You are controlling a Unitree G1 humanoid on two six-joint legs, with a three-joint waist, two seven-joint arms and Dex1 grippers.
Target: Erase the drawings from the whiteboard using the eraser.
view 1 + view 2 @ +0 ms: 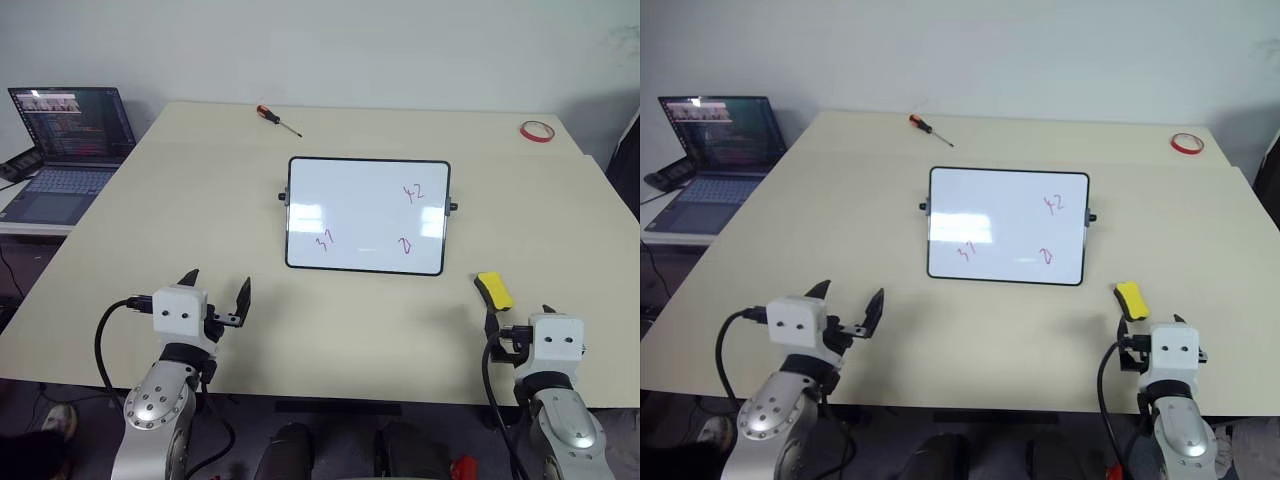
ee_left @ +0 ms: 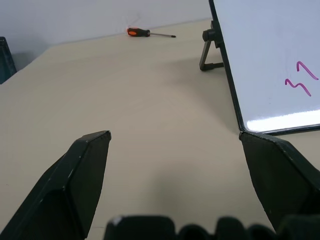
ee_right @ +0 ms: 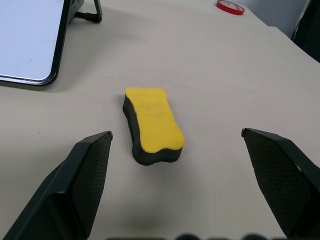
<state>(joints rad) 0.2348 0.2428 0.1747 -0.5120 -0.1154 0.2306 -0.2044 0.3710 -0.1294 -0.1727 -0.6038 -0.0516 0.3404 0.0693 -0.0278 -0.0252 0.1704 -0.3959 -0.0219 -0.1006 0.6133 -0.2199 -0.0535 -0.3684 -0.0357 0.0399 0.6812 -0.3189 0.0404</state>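
Your left pincer (image 1: 217, 296) hangs open and empty, well short of the whiteboard (image 1: 367, 215). The eraser (image 3: 151, 124) lies flat on the surface (image 1: 200, 200) just ahead of your open right pincer (image 3: 177, 175), long axis pointing away, bare room either side; use the right arm.

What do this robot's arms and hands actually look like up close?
Each arm is rounded silver-grey metal with visible bolts, ending in a white boxy wrist block with small dark holes. Black cables loop from each block. The left gripper and right gripper each have two flat, black, wedge-shaped fingers tapering to points, the inner faces finely textured.
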